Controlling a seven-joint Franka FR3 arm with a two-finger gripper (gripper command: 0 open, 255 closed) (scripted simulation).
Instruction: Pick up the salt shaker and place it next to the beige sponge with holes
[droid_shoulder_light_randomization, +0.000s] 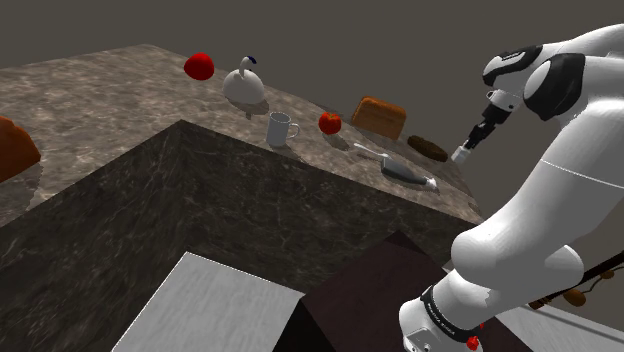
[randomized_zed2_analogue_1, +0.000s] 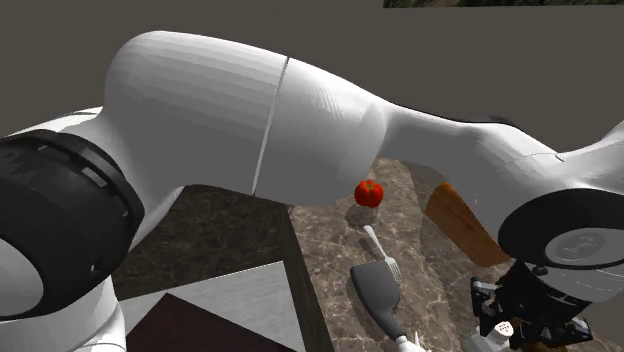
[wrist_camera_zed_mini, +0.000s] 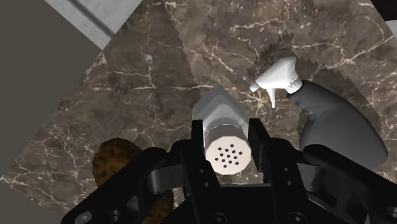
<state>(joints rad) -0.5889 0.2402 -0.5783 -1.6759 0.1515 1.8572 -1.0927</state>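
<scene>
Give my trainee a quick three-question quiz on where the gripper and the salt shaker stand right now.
1. True or false: the gripper is shut on the salt shaker.
2. Which object lies on the counter close to the shaker? A) spray bottle B) frying pan C) plate
3. Fill in: the shaker's top faces the wrist camera and shows small dark ____.
Key: 1 true; 2 A; 3 holes.

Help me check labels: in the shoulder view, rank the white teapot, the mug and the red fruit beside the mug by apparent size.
1. White teapot
2. Mug
3. Red fruit
All three sit close together, so nearness to the camera hardly skews the order.
</scene>
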